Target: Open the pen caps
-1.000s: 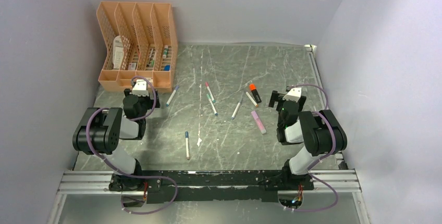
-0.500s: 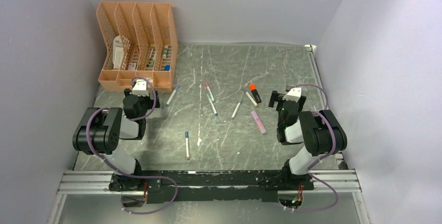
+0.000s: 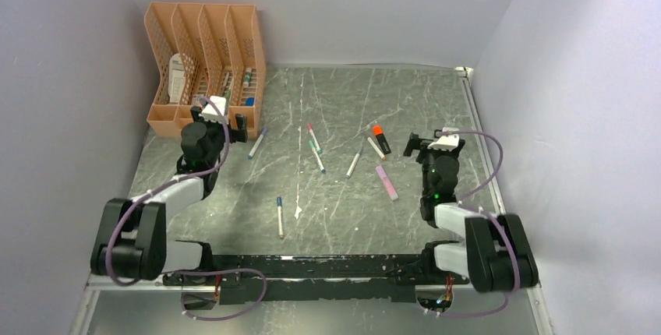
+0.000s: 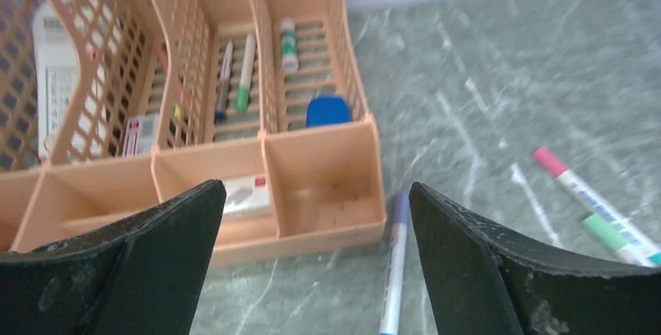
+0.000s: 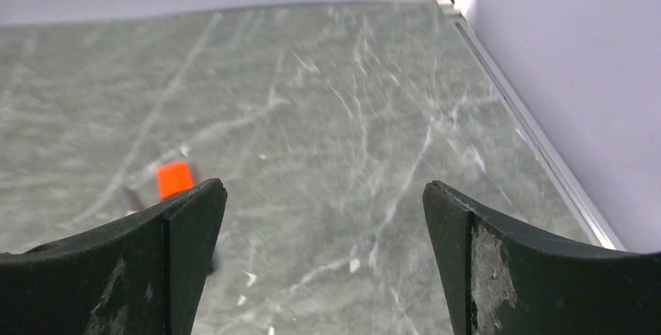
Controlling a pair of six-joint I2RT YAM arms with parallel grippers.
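Several capped pens lie across the middle of the table. One with a blue cap [image 3: 263, 131] [image 4: 398, 210] lies just right of my left gripper [image 3: 220, 122] [image 4: 316, 195], whose jaws stand wide open and empty above the table, facing the organiser. Pens with a pink cap [image 3: 309, 127] [image 4: 550, 161] and a teal cap [image 3: 312, 146] [image 4: 604, 230] lie further right. A chunky orange cap [image 3: 377, 129] [image 5: 174, 178] and a pale purple highlighter [image 3: 386, 181] lie left of my right gripper [image 3: 433, 146] [image 5: 323, 187], which is open and empty. Another blue-capped pen [image 3: 280, 216] lies nearer the bases.
An orange lattice desk organiser [image 3: 204, 70] [image 4: 327, 156] stands at the back left with pens and small boxes in its slots. A grey-ended pen [image 3: 355, 161] lies mid-table. Grey walls enclose the table; a metal rail [image 3: 477, 121] [image 5: 530, 125] runs along the right edge.
Both arms have lifted. The left gripper has shifted away from the bases, toward the organiser's front corner; the right gripper has stayed near the orange cap. Both jaws stay open.
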